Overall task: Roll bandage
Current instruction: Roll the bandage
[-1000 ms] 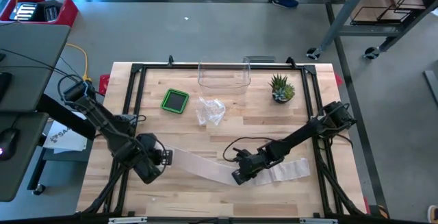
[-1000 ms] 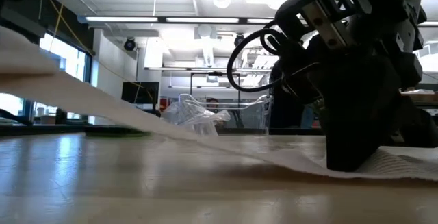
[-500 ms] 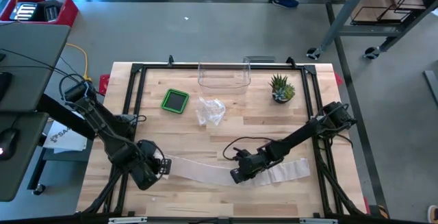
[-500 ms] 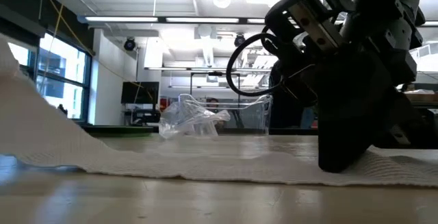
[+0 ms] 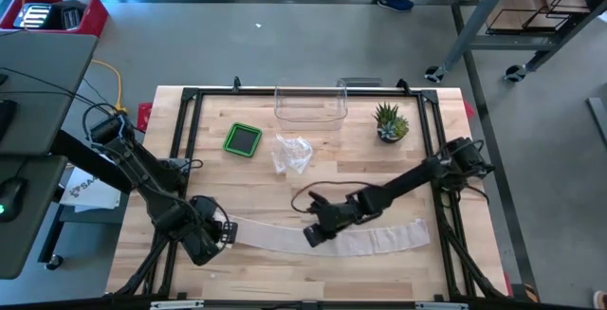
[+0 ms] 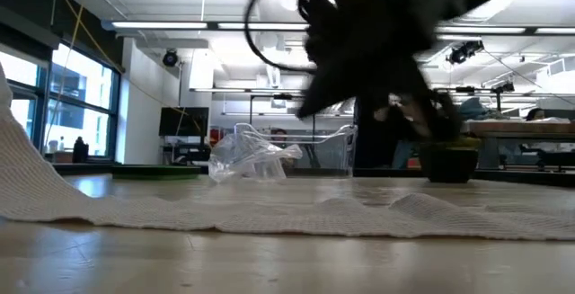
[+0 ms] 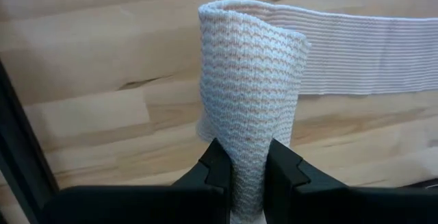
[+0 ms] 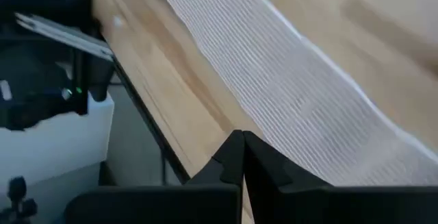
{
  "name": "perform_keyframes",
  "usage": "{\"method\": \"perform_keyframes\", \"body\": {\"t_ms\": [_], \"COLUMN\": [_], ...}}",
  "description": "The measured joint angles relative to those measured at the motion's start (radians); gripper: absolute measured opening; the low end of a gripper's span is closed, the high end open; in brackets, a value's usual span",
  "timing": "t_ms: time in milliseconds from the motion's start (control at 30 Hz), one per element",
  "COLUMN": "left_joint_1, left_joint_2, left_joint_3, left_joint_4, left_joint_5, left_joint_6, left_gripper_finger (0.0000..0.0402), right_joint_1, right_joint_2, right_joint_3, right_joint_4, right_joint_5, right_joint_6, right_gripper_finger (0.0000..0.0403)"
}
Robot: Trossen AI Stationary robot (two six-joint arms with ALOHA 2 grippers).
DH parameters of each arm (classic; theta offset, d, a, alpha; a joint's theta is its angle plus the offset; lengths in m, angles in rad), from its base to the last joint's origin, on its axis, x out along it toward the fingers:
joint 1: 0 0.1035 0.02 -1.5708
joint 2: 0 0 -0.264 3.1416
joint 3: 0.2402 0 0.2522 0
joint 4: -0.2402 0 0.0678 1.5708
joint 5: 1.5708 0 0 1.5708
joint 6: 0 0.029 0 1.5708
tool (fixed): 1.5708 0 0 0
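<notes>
Since the earlier frame the right end effector had lifted off the bandage and shifted toward the left arm, so the strip now lay flat instead of slanting up from the desk. That bandage stretched as a long pale band along the near part of the desk, rumpled in low waves in the low view. Its left end stood curled upright, clamped between the fingers of the left end effector near the desk's near left corner. Over the middle of the strip hung the right end effector, fingers pressed together and holding nothing. Farther back sat a crumpled clear wrapper, a green square lid, a clear plastic bin and a small potted plant.
</notes>
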Motion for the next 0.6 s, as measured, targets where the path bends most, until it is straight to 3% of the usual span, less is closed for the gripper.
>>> {"method": "perform_keyframes", "body": {"t_ms": [333, 600], "left_joint_1": [0.001, 0.014], "left_joint_2": [0.0, -0.001], "left_joint_3": [0.0, 0.0], "left_joint_4": [0.0, -0.029], "left_joint_5": [-0.015, -0.007], "left_joint_6": [0.005, 0.007], "left_gripper_finger": [0.0035, 0.0035], "right_joint_1": [-0.039, -0.011], "right_joint_2": [0.183, 0.199], "right_joint_3": [0.159, 0.161], "right_joint_4": [-0.066, -0.149], "right_joint_5": [-0.034, -0.053], "right_joint_6": [-0.041, -0.029], "right_gripper_finger": [0.0, 0.0]}}
